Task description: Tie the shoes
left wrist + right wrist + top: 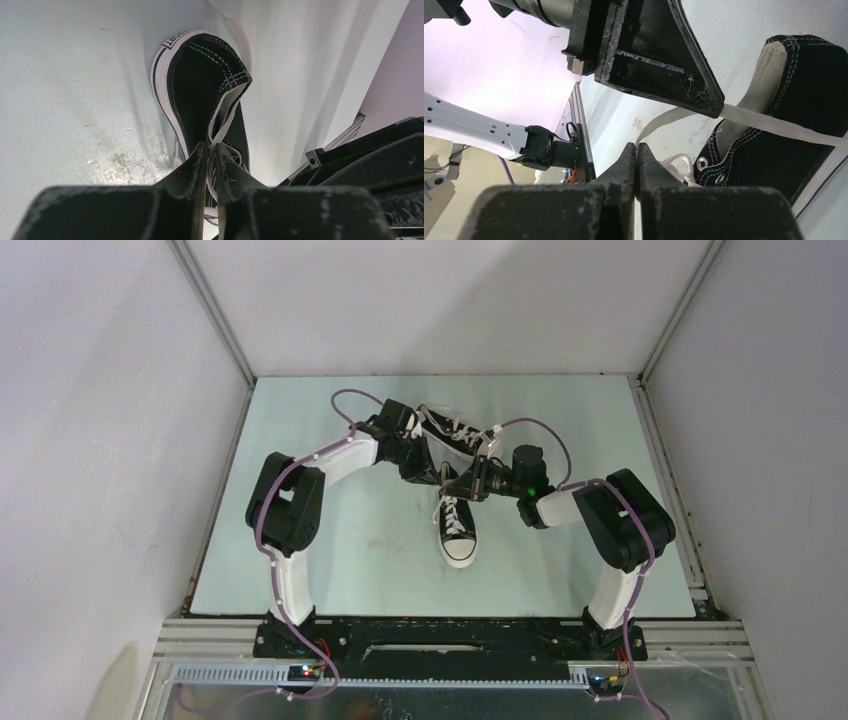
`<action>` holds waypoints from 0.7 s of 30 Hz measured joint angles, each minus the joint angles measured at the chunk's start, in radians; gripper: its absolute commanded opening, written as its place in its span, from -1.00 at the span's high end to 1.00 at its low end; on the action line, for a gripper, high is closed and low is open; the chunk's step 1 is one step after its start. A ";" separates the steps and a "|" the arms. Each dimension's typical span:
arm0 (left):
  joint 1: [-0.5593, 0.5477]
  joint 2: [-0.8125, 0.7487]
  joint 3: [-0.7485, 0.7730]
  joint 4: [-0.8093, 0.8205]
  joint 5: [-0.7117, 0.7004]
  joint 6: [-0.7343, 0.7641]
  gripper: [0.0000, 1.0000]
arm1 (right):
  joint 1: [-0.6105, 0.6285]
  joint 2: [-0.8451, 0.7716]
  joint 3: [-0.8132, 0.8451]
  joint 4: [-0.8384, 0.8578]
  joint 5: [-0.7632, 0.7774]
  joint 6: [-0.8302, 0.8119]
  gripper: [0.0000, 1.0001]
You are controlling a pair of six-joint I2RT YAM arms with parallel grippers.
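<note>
The pale table [330, 560] fills the middle of my overhead view. The left arm [290, 500] and right arm [620, 520] bend inward until their wrists meet over its middle. Between them the near shoe [457, 532] stands on its sole, white toe cap toward the bases. The far shoe [455, 427] lies angled across the table just beyond the wrists. On my left wrist feed, the left gripper [212, 150] has its jaws drawn to a sliver with a white lace [211, 182] caught between them, above one sneaker's open collar; which sneaker, I cannot tell. On the right wrist feed, the right gripper [637, 146] has its fingers pressed flat together. A lace strand [774, 125] runs from those tips across a black collar; whether it is pinched, I cannot tell.
</note>
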State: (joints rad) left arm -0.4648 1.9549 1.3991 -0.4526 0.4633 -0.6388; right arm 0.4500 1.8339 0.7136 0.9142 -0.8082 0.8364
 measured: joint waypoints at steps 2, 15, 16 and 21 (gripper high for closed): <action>0.000 0.004 0.000 -0.002 0.000 0.003 0.82 | 0.000 0.000 0.000 0.000 0.000 0.000 1.00; 0.000 -0.043 -0.057 -0.010 -0.031 0.011 1.00 | -0.007 0.000 0.000 -0.009 0.000 0.000 1.00; 0.000 -0.062 -0.077 -0.008 -0.038 0.011 1.00 | -0.009 0.000 0.000 -0.011 0.001 0.000 1.00; 0.000 -0.138 -0.158 0.021 -0.053 0.010 1.00 | -0.014 0.000 0.000 -0.015 0.001 0.001 1.00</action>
State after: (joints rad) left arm -0.4652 1.8172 1.2415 -0.4313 0.4107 -0.6289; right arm 0.4358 1.8336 0.7136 0.8989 -0.8074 0.8371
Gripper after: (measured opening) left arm 0.004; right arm 0.018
